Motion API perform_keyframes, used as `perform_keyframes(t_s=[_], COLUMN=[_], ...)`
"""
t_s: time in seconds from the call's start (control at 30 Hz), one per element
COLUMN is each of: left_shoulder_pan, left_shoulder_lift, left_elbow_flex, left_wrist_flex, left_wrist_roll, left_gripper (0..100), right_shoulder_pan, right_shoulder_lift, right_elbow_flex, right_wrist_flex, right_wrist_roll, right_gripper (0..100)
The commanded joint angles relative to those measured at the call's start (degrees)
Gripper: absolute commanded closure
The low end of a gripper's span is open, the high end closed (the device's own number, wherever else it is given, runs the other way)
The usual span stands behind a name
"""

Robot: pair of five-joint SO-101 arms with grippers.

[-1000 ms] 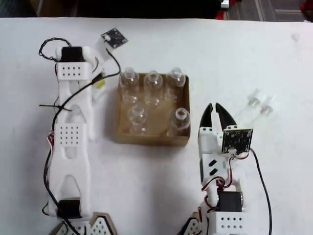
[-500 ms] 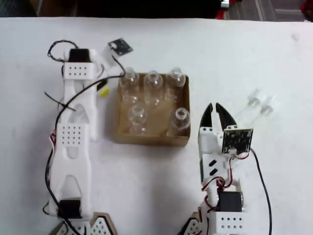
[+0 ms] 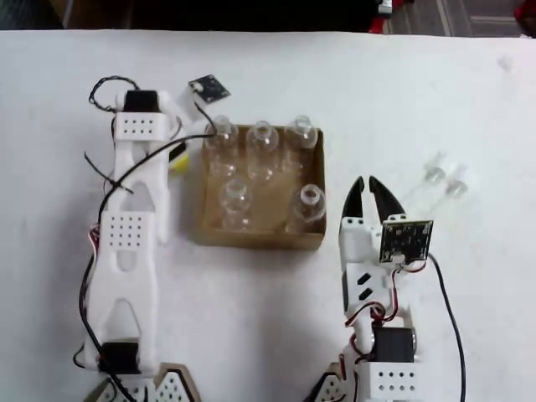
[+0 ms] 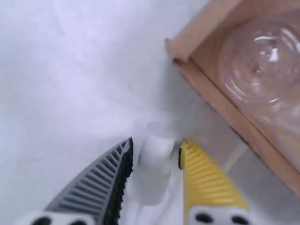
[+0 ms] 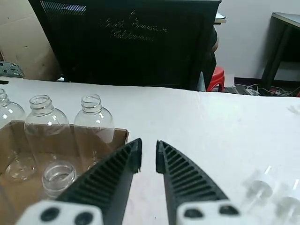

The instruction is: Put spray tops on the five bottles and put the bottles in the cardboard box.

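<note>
White bench (image 3: 251,335), cardboard box (image 3: 260,239) at its middle holding five uncapped bottles (image 3: 260,149), left fingers (image 4: 103,183) clamped on a spray top (image 4: 152,168) just outside the box's corner, right fingers (image 5: 117,173) narrowly parted beside the box, two spray tops (image 3: 434,175) lying near them.

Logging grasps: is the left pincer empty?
No, a white spray top sits between the left pincer's gray and yellow fingers, beside the cardboard box.
</note>
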Motion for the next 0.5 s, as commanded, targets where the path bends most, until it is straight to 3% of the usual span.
perform_keyframes(t_s=[0.0,0.1,0.2,0.3,0.47], left_shoulder_pan=[1.10,1.10,1.71,1.71,1.71], left_shoulder_lift=[-0.75,-1.19,-1.45,-2.24,-8.22], left_elbow_flex=[-0.70,-0.62,-0.62,-0.79,-0.44], left_wrist_flex=[-0.97,-0.53,-0.53,-0.53,2.64], left_wrist_roll=[-0.26,-0.53,-0.79,-0.44,-0.26], left_gripper=[84,87,99,93,96], right_shoulder_pan=[-0.48,-0.48,-0.48,-0.48,-0.48], right_shoulder_lift=[-0.40,-0.40,-0.40,-0.40,-0.40], right_elbow_flex=[0.44,0.44,0.44,0.44,0.44], right_wrist_flex=[0.13,0.13,0.13,0.13,0.13], right_wrist_roll=[0.88,0.88,0.88,0.88,0.88], right_gripper=[95.6,95.6,95.6,95.6,95.6])
